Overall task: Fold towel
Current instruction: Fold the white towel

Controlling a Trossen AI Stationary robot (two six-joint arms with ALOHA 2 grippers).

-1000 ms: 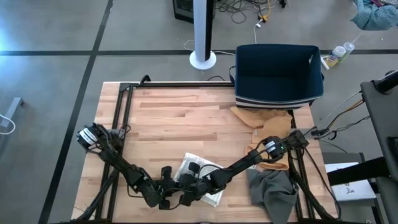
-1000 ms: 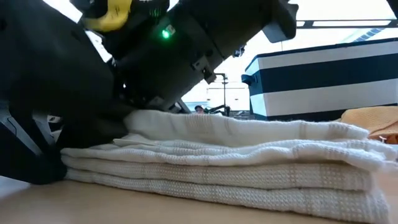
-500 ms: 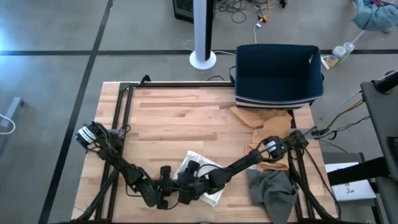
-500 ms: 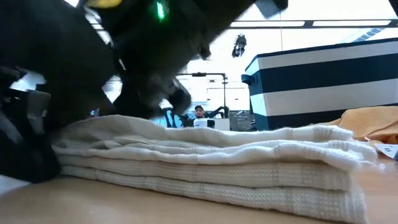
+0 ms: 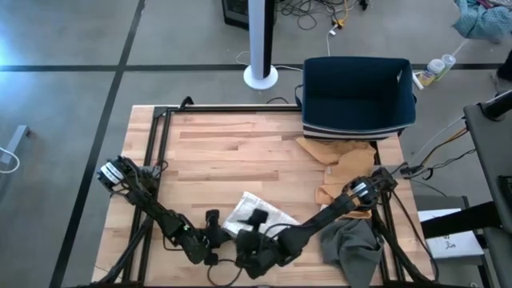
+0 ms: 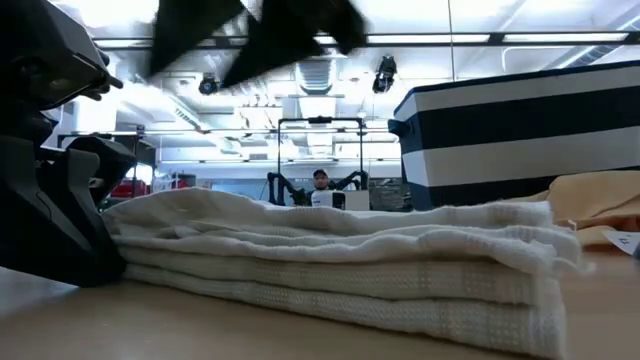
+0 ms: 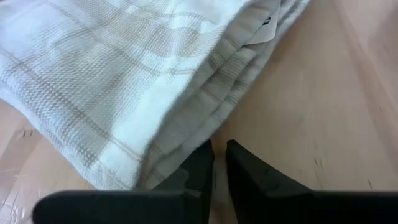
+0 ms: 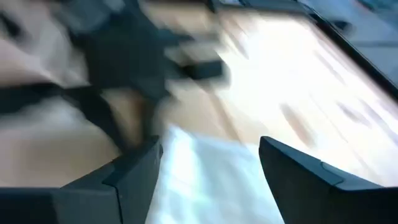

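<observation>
The white towel (image 5: 260, 213) with faint tan checks lies folded in several layers near the table's front edge; its stacked folds show in the low view (image 6: 340, 275). My left gripper (image 7: 215, 158) sits low on the wood at the towel's left end (image 6: 70, 220), fingers shut with only a slit between them and nothing in it. My right gripper (image 8: 211, 155) hangs open above the towel (image 8: 205, 180), clear of it, and shows as a dark blurred shape (image 6: 260, 30) in the low view. My left gripper rests the outer side of one finger (image 7: 200, 163) against the towel's stacked lower edges (image 7: 180, 149) at the towel's left end. It comes slanting down from the table's left side. The towel lies flat on the wood.
A navy bin with a striped base (image 5: 358, 92) stands at the far right. A tan cloth (image 5: 340, 164) lies in front of it, and a grey cloth (image 5: 352, 244) lies at the near right. Bare wood spreads over the far left. A person (image 6: 320, 182) shows in the room behind.
My right gripper has opened and let go of the towel's top. It then rose clear of the towel, tipping as it went. The towel stays folded and flat. My left gripper has kept its place.
</observation>
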